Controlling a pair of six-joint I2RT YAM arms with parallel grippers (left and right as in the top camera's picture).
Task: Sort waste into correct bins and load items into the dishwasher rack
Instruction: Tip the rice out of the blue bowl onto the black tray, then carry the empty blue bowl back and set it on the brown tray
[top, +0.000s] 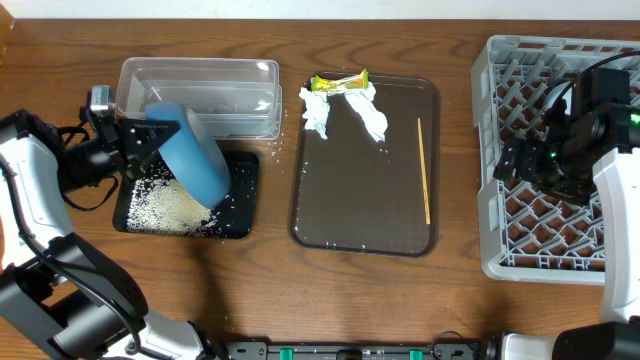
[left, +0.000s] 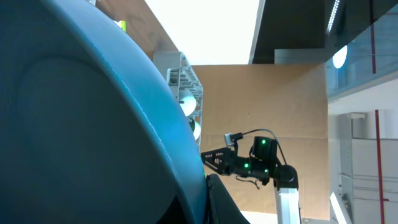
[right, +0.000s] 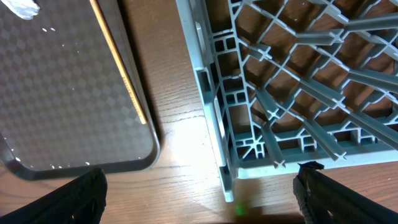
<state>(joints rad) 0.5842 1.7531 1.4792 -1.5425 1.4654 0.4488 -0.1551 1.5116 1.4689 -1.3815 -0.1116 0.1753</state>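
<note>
Pinching the blue dish, the left hand holds it tilted over rice in the black tray; right hand spread.

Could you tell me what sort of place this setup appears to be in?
Probably a robotics test room staged as a dish-clearing station: a grey dishwasher rack and brown serving tray sit on a wooden table, and the left wrist view shows a cardboard wall panel and glass partition behind.
</note>
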